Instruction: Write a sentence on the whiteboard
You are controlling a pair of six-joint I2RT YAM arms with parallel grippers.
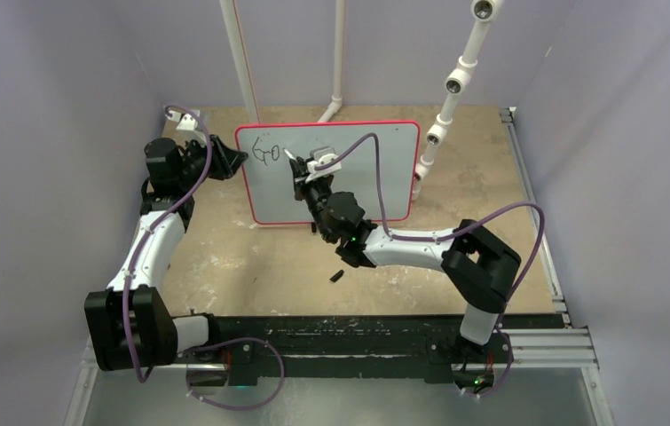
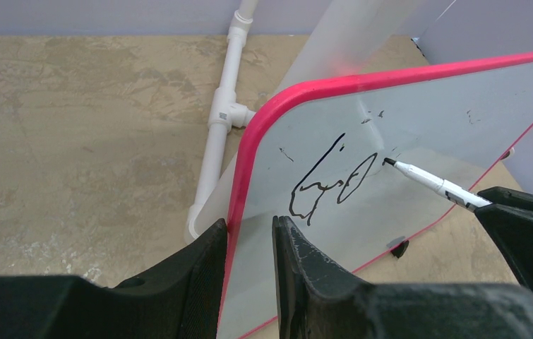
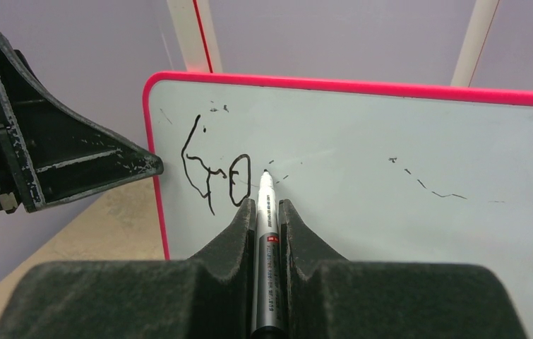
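Note:
The whiteboard, white with a red-pink rim, stands tilted at the back of the table. Black marker writing near its top left corner reads only "Go"; it also shows in the left wrist view and the right wrist view. My left gripper is shut on the whiteboard's left edge, one finger on each side of the rim. My right gripper is shut on a silver marker. The marker's black tip touches the board just right of the "o".
A small black marker cap lies on the table in front of the board. White pipes stand behind the board, and a jointed one rises at the back right. Purple walls close in on three sides. A metal rail runs along the right edge.

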